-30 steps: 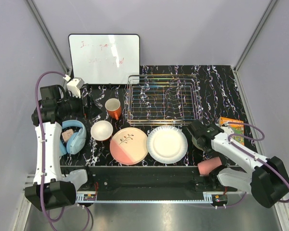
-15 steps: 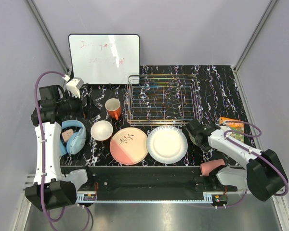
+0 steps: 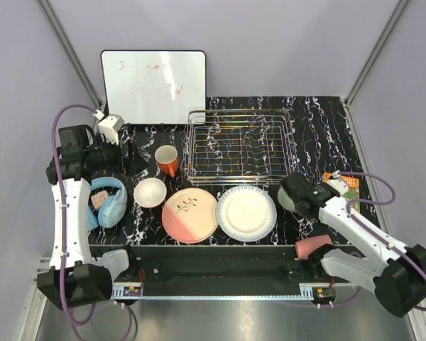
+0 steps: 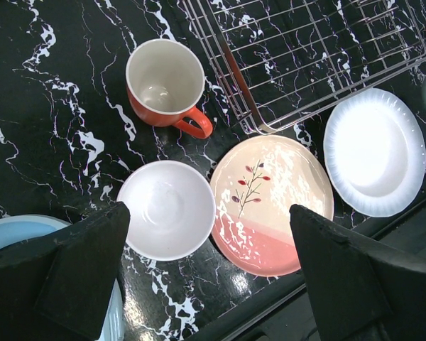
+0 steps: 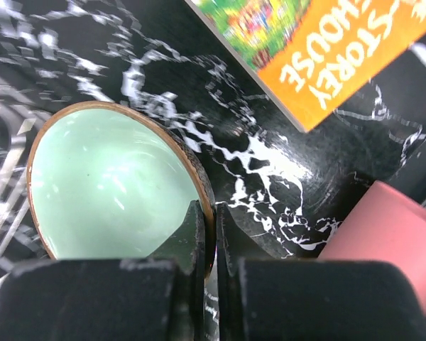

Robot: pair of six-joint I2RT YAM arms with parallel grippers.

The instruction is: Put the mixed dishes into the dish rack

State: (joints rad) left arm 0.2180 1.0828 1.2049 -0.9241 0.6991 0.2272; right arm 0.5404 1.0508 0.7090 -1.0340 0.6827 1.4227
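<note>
**Green bowl pinched at its rim**

The right gripper [image 5: 206, 213] is closed tight on the rim of the mint-green bowl [image 5: 106, 185]. One finger is seen inside the bowl and the other outside, and the brown edge is squeezed between them. The bowl is found near the right edge of the counter [image 3: 319, 121], just in front of the right front corner of the dish rack [image 3: 240, 147]. It cannot be told whether the bowl is lifted off the counter.

The orange book [image 5: 319, 42] is laid near the bowl, closer to the right edge. The pink cup [image 3: 311, 246] is laid on its side at the front edge, under the right arm.

The left gripper [image 3: 128, 158] is held wide open over the left side of the counter, and nothing is held in it. The orange mug [image 4: 165, 82] is stood upright just beside the left end of the rack. The white bowl [image 4: 169, 209] is set just in front of the mug.

The pink-and-cream plate [image 4: 270, 202] is laid flat just right of the white bowl, near the front edge. The white fluted-rim plate [image 4: 375, 150] is laid just beside it on the right.

The blue headphones [image 3: 110, 201] are laid near the left edge. The whiteboard [image 3: 154, 85] is stood up at the back left corner.
</note>
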